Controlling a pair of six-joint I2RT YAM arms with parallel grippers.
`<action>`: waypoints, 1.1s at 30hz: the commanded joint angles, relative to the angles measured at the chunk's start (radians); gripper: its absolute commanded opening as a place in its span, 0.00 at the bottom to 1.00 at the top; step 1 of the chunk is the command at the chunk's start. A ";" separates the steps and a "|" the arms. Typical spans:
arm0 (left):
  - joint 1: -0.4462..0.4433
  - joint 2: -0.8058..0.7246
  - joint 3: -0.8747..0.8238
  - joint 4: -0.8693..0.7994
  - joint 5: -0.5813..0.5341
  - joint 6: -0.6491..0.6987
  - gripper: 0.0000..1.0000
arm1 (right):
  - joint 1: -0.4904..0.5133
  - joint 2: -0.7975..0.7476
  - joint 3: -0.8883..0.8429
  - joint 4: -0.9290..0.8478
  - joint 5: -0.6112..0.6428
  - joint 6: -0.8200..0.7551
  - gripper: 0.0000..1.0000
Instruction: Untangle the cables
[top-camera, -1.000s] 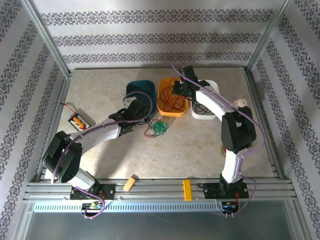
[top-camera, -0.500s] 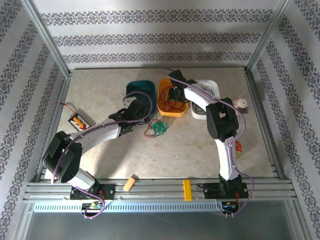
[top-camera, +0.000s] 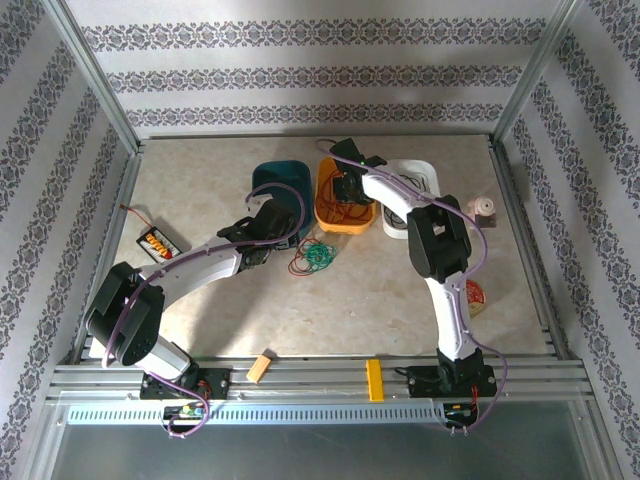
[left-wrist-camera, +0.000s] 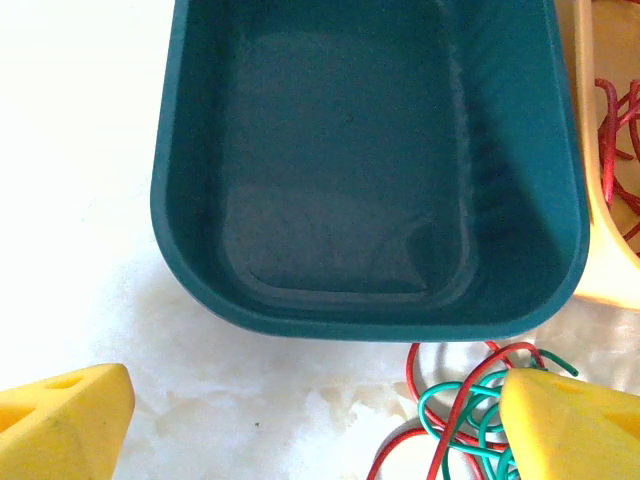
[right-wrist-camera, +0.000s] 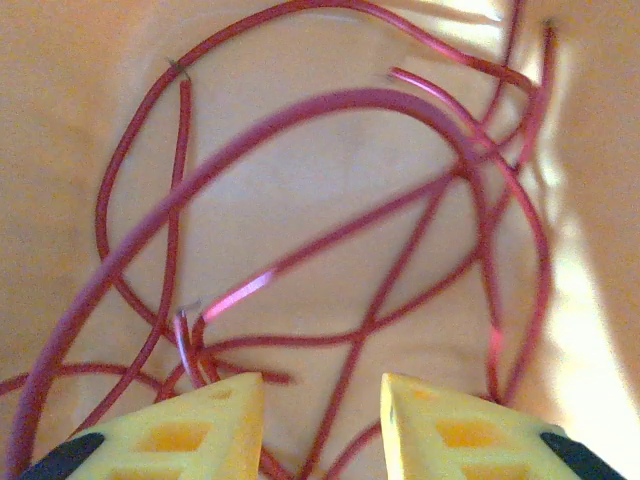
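Marbled surface (top-camera: 400, 300) lay under both arms. The left gripper (left-wrist-camera: 315, 405) sat low before the teal bin (left-wrist-camera: 360, 315), fingers wide apart, with green and red cables (left-wrist-camera: 470, 410) beside one fingertip. The right arm bent sharply, and the right gripper (right-wrist-camera: 322, 395) pointed into the orange bin (top-camera: 325, 212), fingers apart over red cables (right-wrist-camera: 370, 300).

no writing, number, brand or sign can be read in any of the views; any marking on the black-and-orange battery box (top-camera: 160, 242) at the left is too small to make out
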 joint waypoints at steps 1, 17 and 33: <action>-0.005 -0.016 0.019 -0.031 -0.023 0.021 0.95 | 0.000 -0.159 -0.038 0.002 0.043 -0.009 0.45; 0.006 0.041 0.022 -0.064 0.220 0.195 0.88 | 0.071 -0.565 -0.458 0.129 -0.123 -0.048 0.47; 0.056 0.224 0.050 0.010 0.446 0.232 0.49 | 0.177 -0.445 -0.612 0.258 -0.406 0.052 0.47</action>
